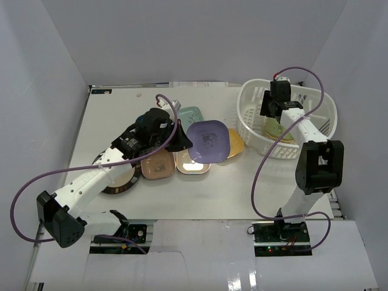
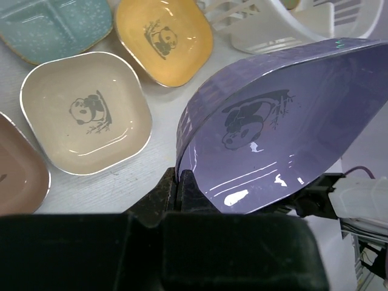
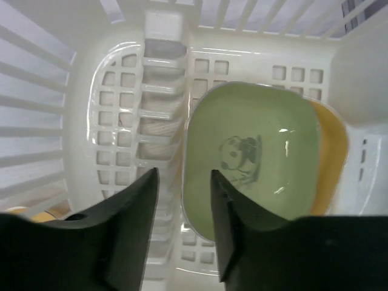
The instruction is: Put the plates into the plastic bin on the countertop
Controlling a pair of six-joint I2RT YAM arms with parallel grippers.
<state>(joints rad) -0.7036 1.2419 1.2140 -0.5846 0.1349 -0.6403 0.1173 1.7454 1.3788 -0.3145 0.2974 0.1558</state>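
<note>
One glossy rounded-sq. lavender plate point(image 2: 273, 121) in L jaws' pinch; R jaws wide over slotted bin point(image 1: 267, 147).

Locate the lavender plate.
The lavender plate is mid-table in the top view, gripped by its edge in the left end effector, above the cream plate and yellow plate, left of the bin.

L arm point(image 1: 91, 182) stretches fwd and rightward from its base, high over the table, wrist near table centre. L gripper point(image 2: 182, 182) is clamped tight on the rim of the lavender plate point(image 2: 273, 133), plate held tilted. R arm point(image 1: 303, 130) is bent at the elbow, forearm reaching fwd at far right. R gripper point(image 3: 183, 182) points down, jaws parted w/ a narrow gap.
</note>
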